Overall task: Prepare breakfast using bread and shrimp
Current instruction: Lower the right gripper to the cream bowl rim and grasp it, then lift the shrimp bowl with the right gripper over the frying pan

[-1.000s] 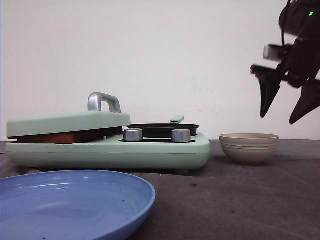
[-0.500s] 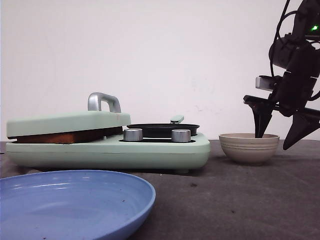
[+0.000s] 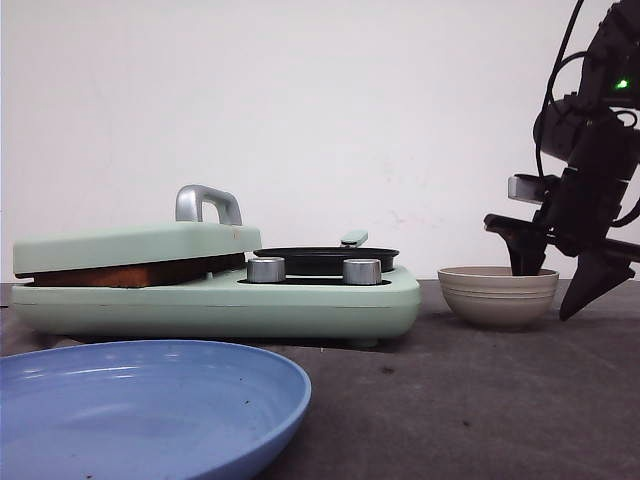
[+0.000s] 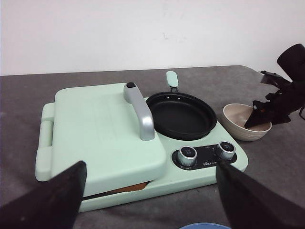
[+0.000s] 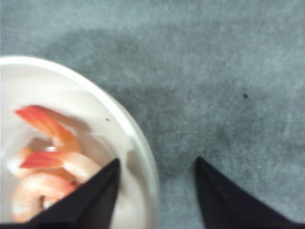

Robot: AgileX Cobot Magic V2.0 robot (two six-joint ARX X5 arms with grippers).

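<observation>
Right gripper (image 3: pixel 565 285) descended from high above counter (image 3: pixel 450 400), jaws spread, straddling bowl (image 3: pixel 498 296) rim to grasp bowl. Bread (image 3: pixel 130 273) sat pressed under griddle lid (image 3: pixel 135 245). Left gripper (image 4: pixel 147 200) spread, idle.

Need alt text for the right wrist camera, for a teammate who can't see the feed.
Open right gripper straddling the rim of a pale bowl: one jaw inside, one outside over the grey table. Pink-and-orange shrimp lie in the bowl beside the inner jaw.
</observation>
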